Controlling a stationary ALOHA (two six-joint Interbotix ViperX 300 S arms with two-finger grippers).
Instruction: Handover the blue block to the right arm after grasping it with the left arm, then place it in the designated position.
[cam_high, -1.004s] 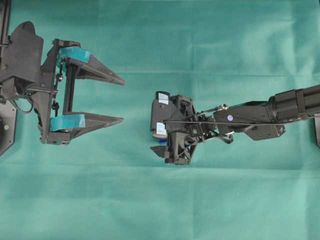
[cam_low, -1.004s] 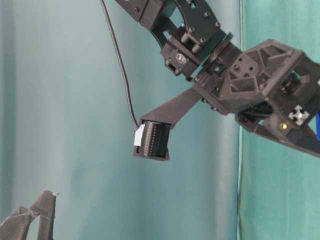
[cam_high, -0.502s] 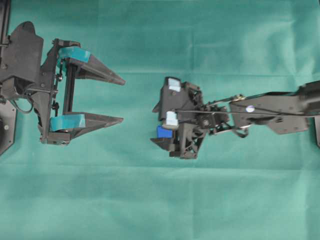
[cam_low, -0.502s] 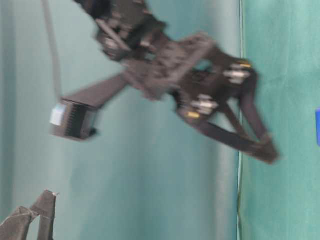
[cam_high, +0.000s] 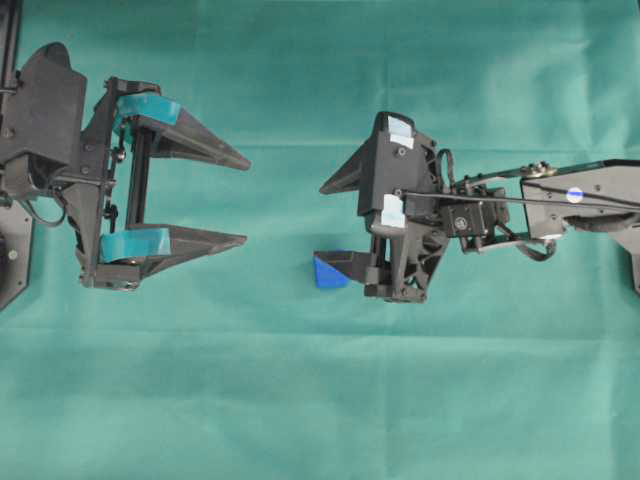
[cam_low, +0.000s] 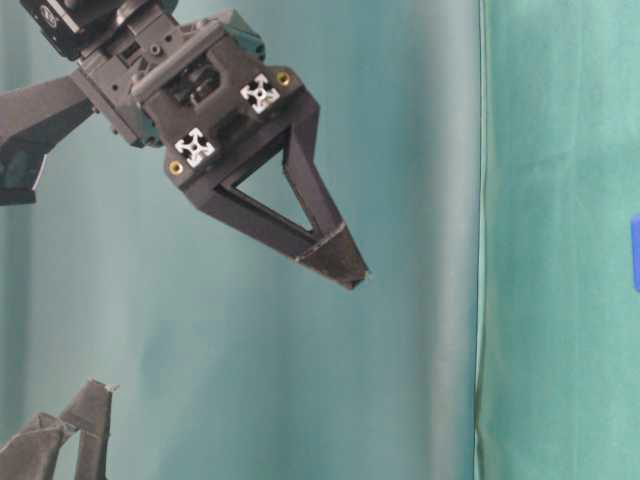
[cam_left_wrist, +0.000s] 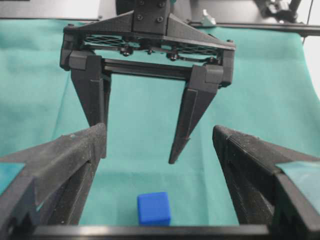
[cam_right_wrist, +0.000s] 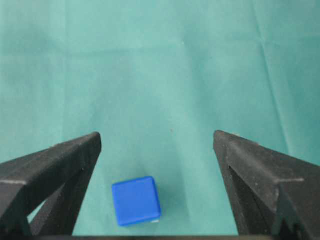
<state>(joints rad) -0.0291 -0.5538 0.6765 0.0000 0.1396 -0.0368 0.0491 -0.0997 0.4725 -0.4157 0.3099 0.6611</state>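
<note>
In the overhead view the right pincer's lower finger (cam_high: 345, 265) overlaps the right side of the blue block (cam_high: 327, 272); only its left part shows, and whether the two touch cannot be told from above. The table-level view cuts the block to a thin blue strip at the right edge, cuts off the right arm's camera box (cam_low: 20, 175) at the left edge, and shows only the finger ends of the left pincer (cam_low: 60, 435) in the bottom left corner. The left arm (cam_high: 45, 130) runs off the left edge overhead. Under the block's lower corner in the right wrist view sits a tiny white mark (cam_right_wrist: 155, 220), too small to identify.
</note>
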